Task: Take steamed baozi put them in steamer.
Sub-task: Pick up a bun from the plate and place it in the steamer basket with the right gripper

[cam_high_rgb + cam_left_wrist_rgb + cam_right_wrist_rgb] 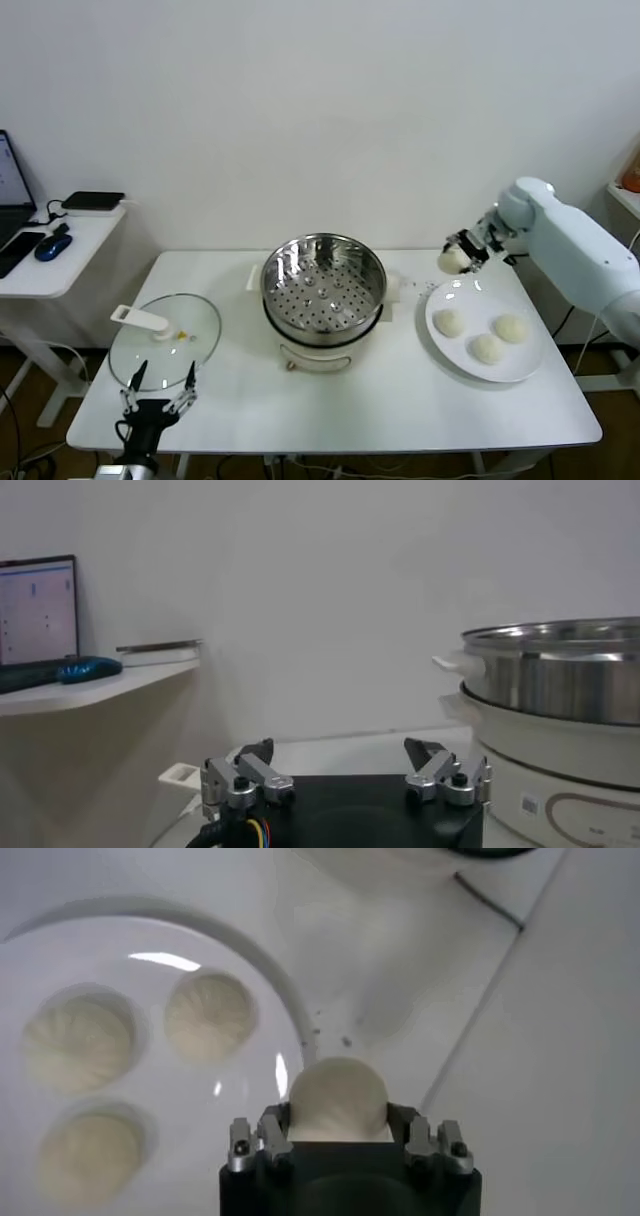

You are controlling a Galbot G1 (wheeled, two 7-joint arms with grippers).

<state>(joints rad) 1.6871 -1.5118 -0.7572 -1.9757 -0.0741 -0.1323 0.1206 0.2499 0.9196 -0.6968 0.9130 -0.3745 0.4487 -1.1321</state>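
My right gripper (pixel 457 257) is shut on one creamy-white baozi (pixel 337 1096) and holds it in the air above the far left rim of the white plate (pixel 444 345). Three more baozi (pixel 485 347) lie on that plate; they also show in the right wrist view (pixel 208 1015). The steamer (pixel 323 286), a shiny steel pot with a perforated bottom on a white base, stands mid-table to the left of the held baozi, with nothing in it. It also shows in the left wrist view (pixel 560 670). My left gripper (pixel 160 388) is open and parked at the table's front left.
A round glass lid (pixel 165 338) with a white handle lies at the front left, just beyond the left gripper. A side desk (pixel 60 250) with a laptop and a blue mouse stands at the far left. A white wall is behind the table.
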